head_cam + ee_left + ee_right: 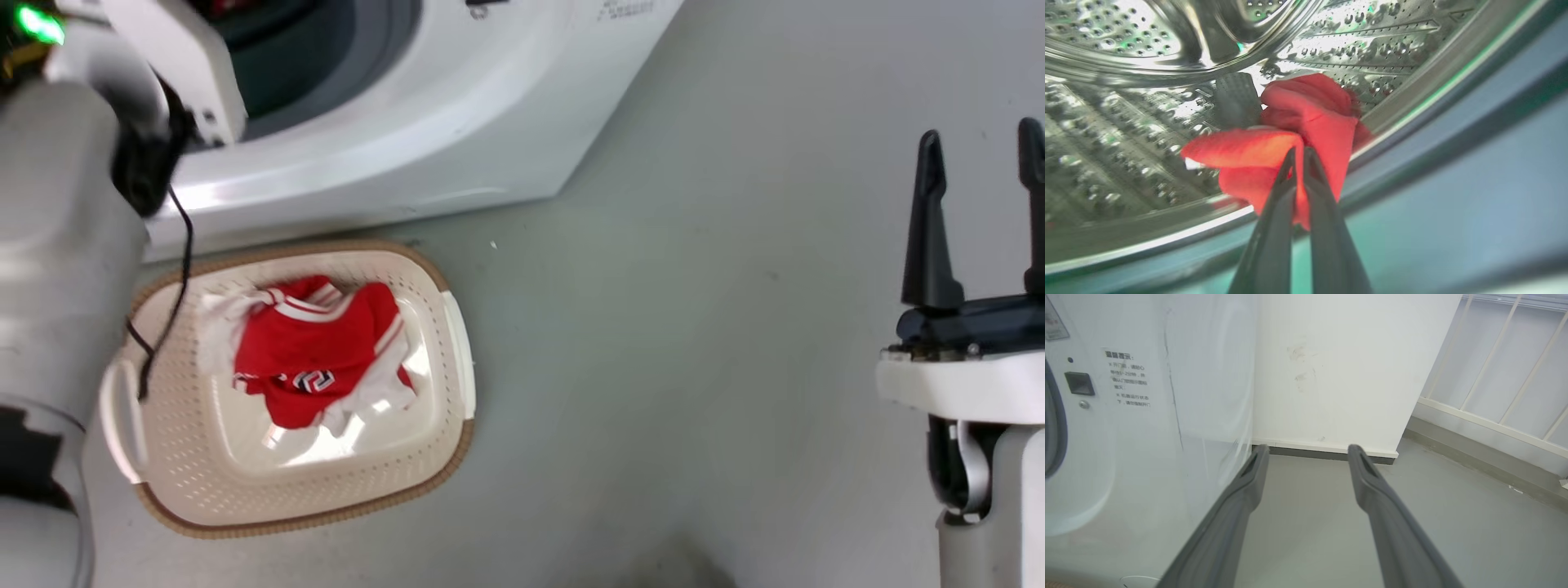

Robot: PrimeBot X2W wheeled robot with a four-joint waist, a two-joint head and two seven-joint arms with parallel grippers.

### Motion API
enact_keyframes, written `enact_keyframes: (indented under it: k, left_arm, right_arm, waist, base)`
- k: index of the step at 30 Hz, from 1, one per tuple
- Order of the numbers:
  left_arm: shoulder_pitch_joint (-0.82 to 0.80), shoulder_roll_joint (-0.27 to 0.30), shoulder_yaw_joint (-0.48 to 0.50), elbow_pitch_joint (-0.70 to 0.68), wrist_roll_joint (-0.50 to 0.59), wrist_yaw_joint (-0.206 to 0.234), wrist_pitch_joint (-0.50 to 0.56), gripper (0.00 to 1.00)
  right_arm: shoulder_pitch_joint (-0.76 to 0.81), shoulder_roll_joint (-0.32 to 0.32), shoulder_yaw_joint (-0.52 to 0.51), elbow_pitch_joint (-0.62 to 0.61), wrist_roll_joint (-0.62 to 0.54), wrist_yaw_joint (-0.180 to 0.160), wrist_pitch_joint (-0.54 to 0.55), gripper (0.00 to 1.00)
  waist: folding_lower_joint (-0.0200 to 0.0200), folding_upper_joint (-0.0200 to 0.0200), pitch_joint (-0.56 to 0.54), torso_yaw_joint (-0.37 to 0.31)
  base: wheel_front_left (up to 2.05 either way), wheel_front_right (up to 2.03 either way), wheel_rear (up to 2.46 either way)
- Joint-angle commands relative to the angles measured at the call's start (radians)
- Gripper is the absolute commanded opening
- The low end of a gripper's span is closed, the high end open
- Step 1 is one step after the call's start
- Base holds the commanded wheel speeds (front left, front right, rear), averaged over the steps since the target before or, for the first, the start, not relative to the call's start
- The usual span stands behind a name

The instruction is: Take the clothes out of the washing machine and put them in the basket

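Looking down from the head view, you see the cream-white oval plastic basket (204, 482), with perforated walls and a brown woven-look rim, on the grey floor (694, 327) just in front of the large white front-loading washing machine (457, 139). A red sports jersey (306, 359) with white stripes and trim lies crumpled inside the basket. Your pale left forearm (57, 245) reaches up toward the machine's port. The right gripper (980, 135) stands well off to the side, fingers spread, holding nothing.

In the left wrist view, the left gripper (1300, 153) is clenched on a plain red fabric garment (1318, 114), soft and folded, bunched around and ahead of the fingertips. The garment sits just inside the perforated steel drum (1126, 122), near the grey rubber lip (1474, 163). The coming move, I judge, turns on one relation: the basket lies below and behind this gripper, outside the port, so you would draw back first, then lower.

In the right wrist view, the long dark fingers (1370, 490) point past the machine's white front toward a white wall (1331, 375), released.
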Motion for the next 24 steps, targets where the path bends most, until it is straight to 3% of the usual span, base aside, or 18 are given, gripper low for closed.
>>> enact_keyframes:
  k: [1, 13, 18, 24]
  left_arm:
    - [0.034, -0.005, -0.010, -0.002, 0.000, -0.001, -0.022, 0.00]
    - [0.301, -0.007, -0.044, -0.056, -0.020, 0.009, -0.216, 0.00]
    - [0.383, 0.009, -0.013, -0.158, -0.031, 0.053, -0.260, 0.00]
    - [0.480, 0.062, 0.032, -0.379, 0.005, 0.140, -0.274, 0.00]
  right_arm:
    - [0.024, 0.002, 0.003, 0.006, -0.009, -0.001, -0.002, 1.00]
    - [0.093, 0.001, 0.019, 0.042, -0.040, -0.001, -0.002, 1.00]
    - [0.114, 0.002, 0.018, 0.049, -0.042, -0.001, -0.002, 1.00]
    - [0.137, 0.001, 0.020, 0.060, -0.038, -0.001, -0.002, 1.00]
  waist:
    - [0.0000, -0.0001, -0.076, 0.040]
    - [0.0000, -0.0001, -0.269, 0.103]
    - [0.0000, -0.0001, -0.316, 0.120]
    - [0.0000, -0.0001, -0.358, 0.133]
  base:
    - [0.00, 0.00, 0.00]
    - [0.00, 0.00, 0.00]
    - [0.00, 0.00, 0.00]
    - [0.00, 0.00, 0.00]
